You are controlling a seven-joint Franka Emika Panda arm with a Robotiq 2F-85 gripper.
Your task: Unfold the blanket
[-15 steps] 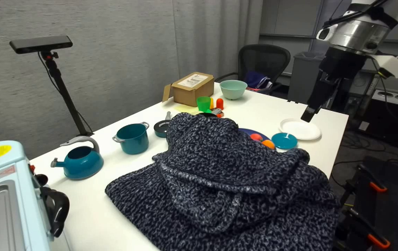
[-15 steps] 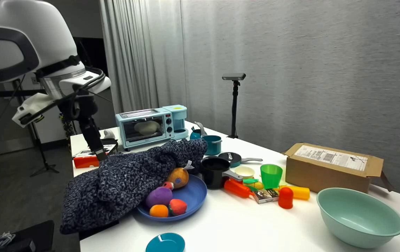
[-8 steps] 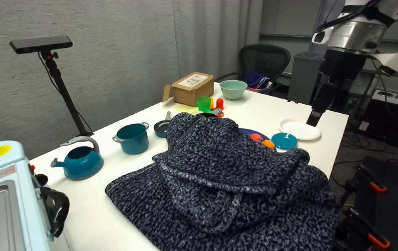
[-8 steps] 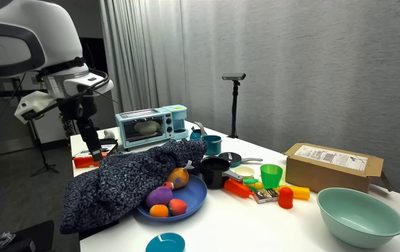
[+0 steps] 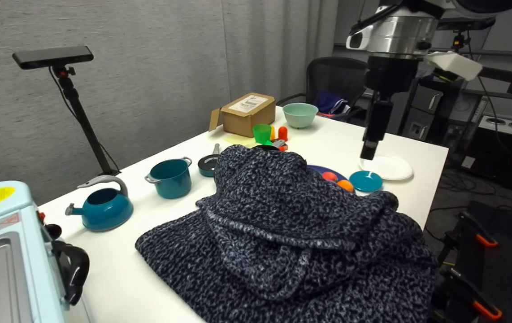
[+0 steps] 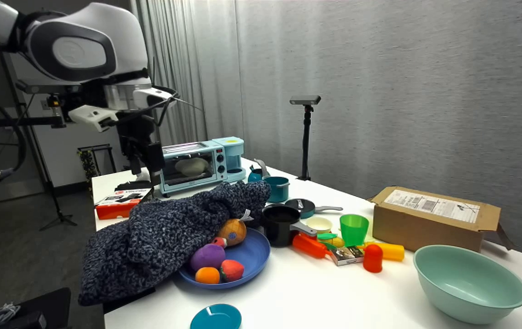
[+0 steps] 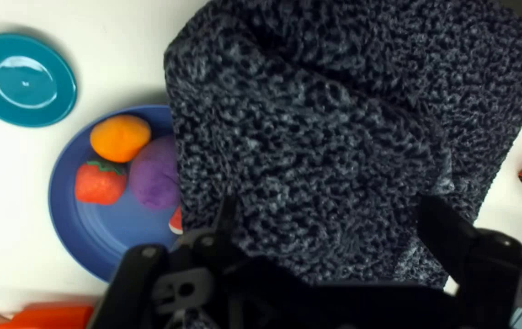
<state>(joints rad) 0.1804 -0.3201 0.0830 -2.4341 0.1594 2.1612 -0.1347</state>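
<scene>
The blanket (image 5: 292,233) is a dark navy-and-grey speckled knit. It lies on the table, partly heaped and folded over itself, with a lighter seam across the fold. In an exterior view the blanket (image 6: 165,233) covers part of a blue plate of toy fruit and hangs over the table edge. My gripper (image 5: 367,150) points down, apart from the blanket; in an exterior view the gripper (image 6: 151,176) hangs above it. In the wrist view the gripper (image 7: 329,210) has its fingers wide apart with nothing held, and the blanket (image 7: 311,137) fills the view beyond them.
Beside the blanket are the blue plate (image 6: 252,265) with toy fruit, a teal dish (image 5: 366,181), a teal pot (image 5: 171,179) and a teal kettle (image 5: 107,211). A toaster oven (image 6: 192,167) and red box (image 6: 119,208) stand nearby. A cardboard box (image 6: 425,228) and green bowl (image 6: 471,283) are farther off.
My gripper has moved left in an exterior view, and right and up in an exterior view, toward the table's middle. The blanket has not moved.
</scene>
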